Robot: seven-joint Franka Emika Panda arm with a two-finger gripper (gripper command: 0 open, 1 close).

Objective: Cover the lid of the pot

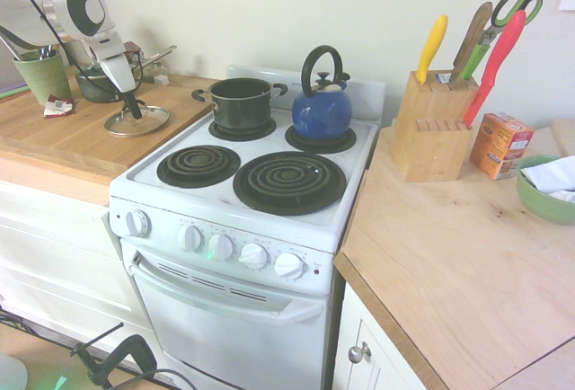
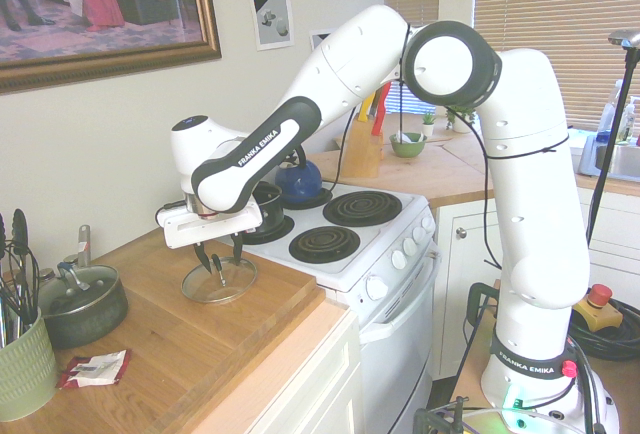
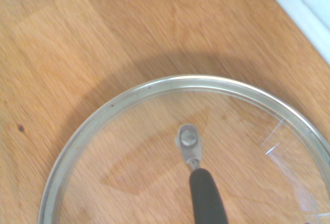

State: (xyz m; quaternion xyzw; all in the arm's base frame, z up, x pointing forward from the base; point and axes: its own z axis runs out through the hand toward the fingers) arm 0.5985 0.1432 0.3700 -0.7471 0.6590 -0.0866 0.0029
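the only writing that could be read was "franka emika", printed in white on the dark band of the white arm (image 2: 262, 149) and again on its base. the orange box (image 1: 499, 145) beside the wooden knife block (image 1: 433, 126) carried print too small to make out.

the gripper (image 2: 221, 257) pointed straight down, its two dark fingers (image 2: 205, 256) standing apart on either side of the middle of the round clear glass lid with the silvery metal rim (image 2: 219, 281). whether they already pressed on the handle could not be told, so it read as parted and not clenched. the lid lay flat on the wooden bench (image 2: 200, 344), directly beneath the gripper. in the wrist view the lid's rim (image 3: 154, 87) curved over the wood grain, with a metal screw and a dark handle piece at its middle.

the dark round pot with two short loop handles (image 1: 240, 103) stood uncovered on a back burner of the white stove (image 1: 243, 228), well apart from the gripper, beyond the bench edge. the blue kettle (image 1: 322, 110) sat on the burner just beyond the pot. a smaller dark saucepan (image 2: 80, 304) and a green utensil cup (image 2: 22, 369) stood on the bench on the gripper's other side, away from the stove.
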